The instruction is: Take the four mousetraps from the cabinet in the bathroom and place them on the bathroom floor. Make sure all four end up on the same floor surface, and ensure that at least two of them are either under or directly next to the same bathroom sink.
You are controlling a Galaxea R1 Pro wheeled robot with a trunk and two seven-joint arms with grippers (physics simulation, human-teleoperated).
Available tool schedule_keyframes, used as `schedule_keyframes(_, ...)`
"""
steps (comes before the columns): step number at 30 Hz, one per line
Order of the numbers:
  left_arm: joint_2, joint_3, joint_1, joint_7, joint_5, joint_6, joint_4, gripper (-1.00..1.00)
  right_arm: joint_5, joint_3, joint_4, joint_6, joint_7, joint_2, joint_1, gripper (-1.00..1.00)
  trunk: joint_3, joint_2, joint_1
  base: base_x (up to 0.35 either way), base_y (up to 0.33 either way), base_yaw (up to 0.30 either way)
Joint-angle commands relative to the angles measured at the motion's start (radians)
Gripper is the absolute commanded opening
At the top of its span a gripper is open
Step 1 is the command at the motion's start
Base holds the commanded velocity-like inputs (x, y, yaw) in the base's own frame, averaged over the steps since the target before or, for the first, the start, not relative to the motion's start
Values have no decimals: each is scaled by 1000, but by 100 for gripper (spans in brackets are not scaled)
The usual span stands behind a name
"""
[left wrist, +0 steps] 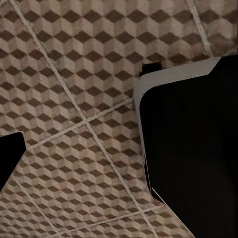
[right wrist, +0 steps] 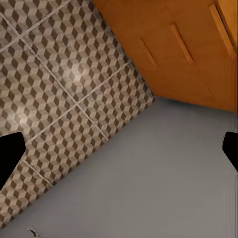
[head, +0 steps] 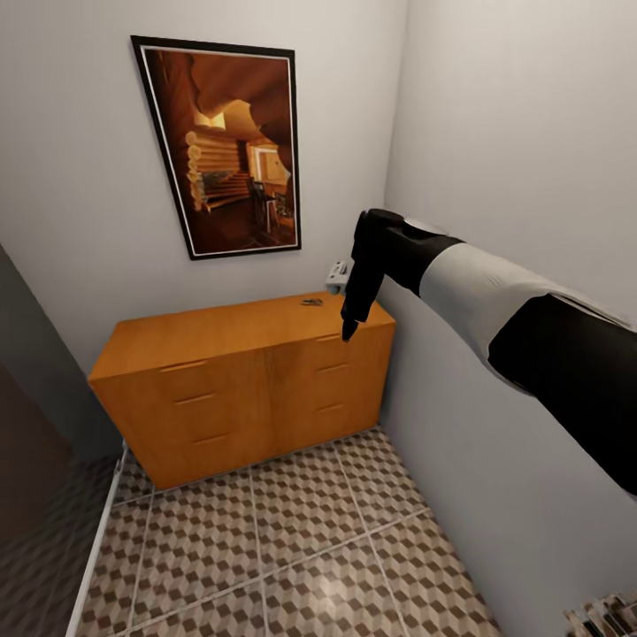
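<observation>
The orange-brown cabinet [head: 239,372] stands against the back wall, its grooved drawer fronts [right wrist: 183,44] all pushed in. One tiny mousetrap [head: 311,302] lies on its flat top near the right end. My right gripper [head: 348,332] hangs pointing down just in front of the cabinet's top right corner, a little to the right of that trap. In the right wrist view its dark fingertips [right wrist: 10,158] sit far apart at the picture's edges, open and holding nothing. The cube-patterned bathroom floor [head: 301,540] spreads before the cabinet. The left gripper's fingertip [left wrist: 10,158] hovers over the floor tiles [left wrist: 74,99]. The sink is out of view.
A grey wall [head: 513,265] runs close along my right arm and meets the cabinet's right side. A framed picture [head: 226,146] hangs above the cabinet. A small white fitting [head: 338,276] sits on the wall behind the cabinet's right end. My dark base [left wrist: 193,139] fills part of the left wrist view.
</observation>
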Motion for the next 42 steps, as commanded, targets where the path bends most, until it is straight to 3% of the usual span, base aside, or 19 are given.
schedule_keyframes(1,-1,-8,-2,2,9,-5,4,100,10,-6,-1,8,6,0,0,100,-2,-2,1,345,-29,0)
schedule_keyframes(32,2,-8,6,2,9,-5,4,100,11,-3,-1,6,5,0,15,100,-2,-2,1,346,-3,0)
schedule_keyframes(42,3,-8,6,2,10,-5,4,100,49,-3,-1,6,5,0,26,100,-2,-2,1,346,0,0)
